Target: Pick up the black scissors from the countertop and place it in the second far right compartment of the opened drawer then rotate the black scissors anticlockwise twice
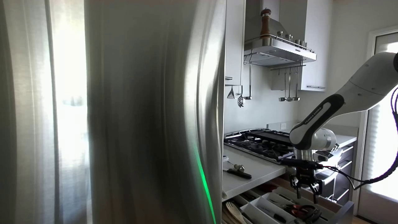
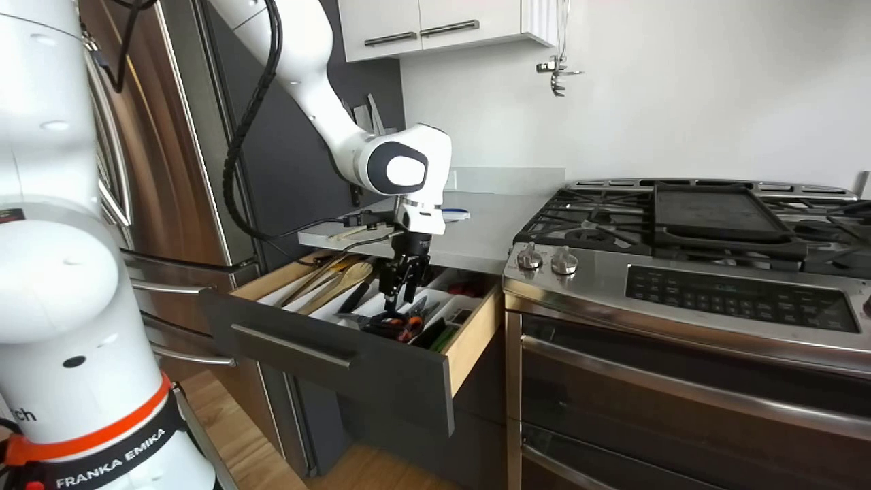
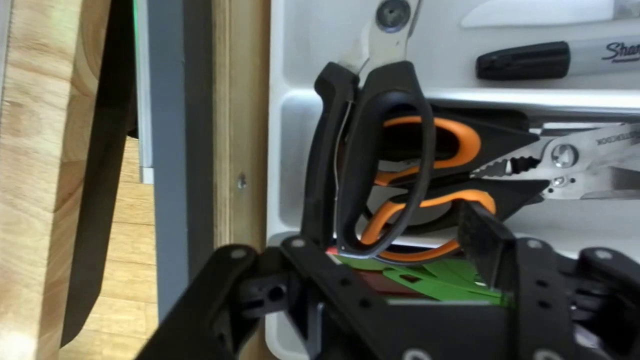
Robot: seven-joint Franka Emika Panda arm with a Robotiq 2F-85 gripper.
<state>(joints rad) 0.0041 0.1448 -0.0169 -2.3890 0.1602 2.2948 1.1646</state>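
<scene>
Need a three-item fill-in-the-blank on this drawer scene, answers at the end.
1. In the wrist view, the black scissors lie on top of another pair with black-and-____ handles.
2. The marker has a ____ cap.
3. Above the drawer, the jaws stand ____, not shut.
Missing words: orange; black; open.

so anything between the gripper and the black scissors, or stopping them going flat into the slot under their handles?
Nothing visible between gripper and black scissors. Into the slot, yes: orange-handled scissors lie in it, under the black ones, which also cross the divider beside the marker; either could keep them from lying flat.
</scene>
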